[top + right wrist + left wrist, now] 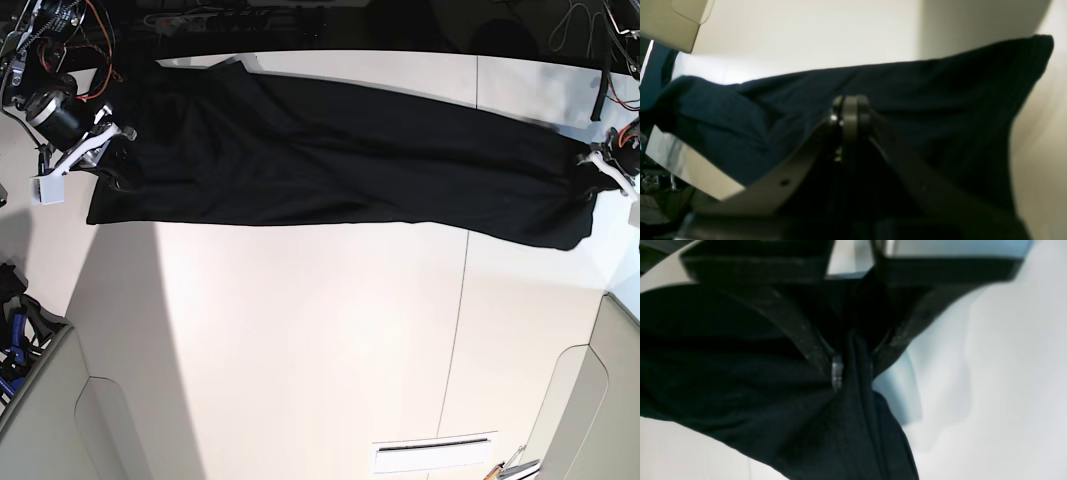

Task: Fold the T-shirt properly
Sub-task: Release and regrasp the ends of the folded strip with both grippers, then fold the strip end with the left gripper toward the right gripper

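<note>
No legible text, label or number anywhere.

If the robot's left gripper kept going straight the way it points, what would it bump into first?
More T-shirt: the left gripper is already shut on a pinch of it. Beyond that seems to be the white table, though depth is unclear.

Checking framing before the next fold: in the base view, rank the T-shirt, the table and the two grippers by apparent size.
1. table
2. T-shirt
3. right gripper and left gripper: both small and partly hidden against the black cloth, so unranked.
</note>
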Action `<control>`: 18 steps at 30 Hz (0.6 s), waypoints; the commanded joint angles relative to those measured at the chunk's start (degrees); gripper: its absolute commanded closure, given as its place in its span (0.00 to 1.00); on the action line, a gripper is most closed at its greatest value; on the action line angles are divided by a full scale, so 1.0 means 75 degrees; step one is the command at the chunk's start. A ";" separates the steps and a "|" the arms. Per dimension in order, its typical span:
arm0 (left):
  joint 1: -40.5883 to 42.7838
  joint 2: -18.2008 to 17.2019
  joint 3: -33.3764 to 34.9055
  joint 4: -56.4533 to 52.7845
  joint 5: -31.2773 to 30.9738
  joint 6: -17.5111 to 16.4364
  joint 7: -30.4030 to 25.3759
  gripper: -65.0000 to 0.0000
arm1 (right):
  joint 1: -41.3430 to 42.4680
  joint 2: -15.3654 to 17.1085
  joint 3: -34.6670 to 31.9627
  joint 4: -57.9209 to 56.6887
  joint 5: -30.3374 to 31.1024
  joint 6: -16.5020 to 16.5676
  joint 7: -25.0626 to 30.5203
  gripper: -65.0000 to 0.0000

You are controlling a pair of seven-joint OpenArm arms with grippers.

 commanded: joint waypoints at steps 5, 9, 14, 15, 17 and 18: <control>-0.0268 -0.0504 -0.0067 0.0166 -0.0122 -0.0042 -0.0152 1.00 | 0.0058 0.0087 0.0038 0.0122 0.0169 0.0064 0.0064 0.82; -0.0262 -0.0702 -0.0064 0.0621 -0.0105 -0.0042 0.0044 1.00 | 0.0058 0.0087 0.0038 0.0122 0.0172 0.0061 0.0102 0.81; 0.0070 -0.0656 -0.0050 0.1923 -0.0152 -0.0042 0.0338 1.00 | 0.0061 0.0087 0.0038 0.0122 0.0175 0.0061 0.0122 0.81; 0.0184 -0.0618 -0.0050 0.2224 -0.0230 -0.0042 0.0338 1.00 | 0.0061 0.0087 0.0038 0.0122 0.0175 0.0061 0.0122 0.81; 0.0431 -0.0493 -0.0050 0.2824 -0.0522 -0.0042 0.0347 1.00 | 0.0058 0.0087 0.0038 0.0122 0.0175 0.0064 0.0122 0.81; 0.0557 -0.0388 -0.0047 0.3136 -0.0650 -0.0042 0.0382 1.00 | 0.0058 0.0087 0.0038 0.0122 0.0175 0.0064 0.0122 0.81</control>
